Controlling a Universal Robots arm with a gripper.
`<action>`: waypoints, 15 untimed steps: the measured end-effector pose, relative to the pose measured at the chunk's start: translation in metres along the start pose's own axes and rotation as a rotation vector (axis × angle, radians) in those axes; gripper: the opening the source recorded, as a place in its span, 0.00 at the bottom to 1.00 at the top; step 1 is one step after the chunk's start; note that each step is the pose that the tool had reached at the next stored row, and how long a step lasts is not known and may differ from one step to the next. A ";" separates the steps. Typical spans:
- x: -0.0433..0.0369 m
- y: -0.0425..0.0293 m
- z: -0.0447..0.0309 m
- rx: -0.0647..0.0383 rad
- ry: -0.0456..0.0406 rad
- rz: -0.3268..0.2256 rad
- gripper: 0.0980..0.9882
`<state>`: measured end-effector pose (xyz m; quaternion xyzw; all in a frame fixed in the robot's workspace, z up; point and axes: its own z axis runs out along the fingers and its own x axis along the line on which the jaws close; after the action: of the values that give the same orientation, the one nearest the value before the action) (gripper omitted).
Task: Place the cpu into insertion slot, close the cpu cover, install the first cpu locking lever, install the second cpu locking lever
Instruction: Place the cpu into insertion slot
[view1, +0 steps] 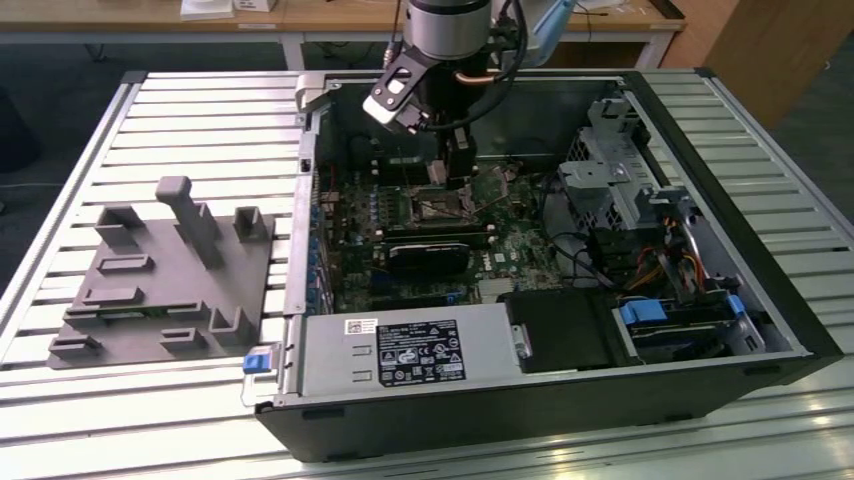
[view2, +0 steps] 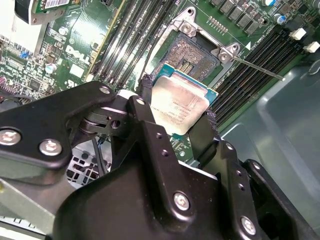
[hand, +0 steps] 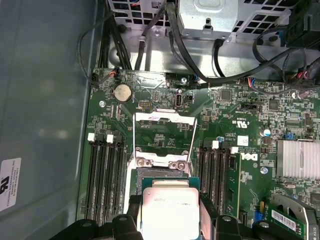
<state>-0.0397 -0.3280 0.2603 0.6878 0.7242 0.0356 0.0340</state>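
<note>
Item: the cpu (view2: 180, 100), metal top up, clamped by two opposite edges between the fingers (view2: 204, 134) of the gripper (view2: 176, 106). It hung level just above the insertion slot (view2: 192, 54), offset to one side and not yet seated. The cpu cover (hand: 165, 118) stood swung open, leaving the socket bare for the chip; one locking lever (view2: 256, 68) lay unlatched, angled clear. Location: motherboard (hand: 240, 100) inside the open computer case (view1: 534, 420)
</note>
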 end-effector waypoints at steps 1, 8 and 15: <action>0.0000 0.0000 0.0001 0.000 0.0001 0.000 0.50; 0.0000 -0.0001 0.0017 0.000 0.0001 0.000 0.50; 0.0001 -0.0003 0.0029 0.000 0.0000 0.000 0.50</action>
<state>-0.0397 -0.3279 0.2574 0.6878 0.7242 0.0356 0.0340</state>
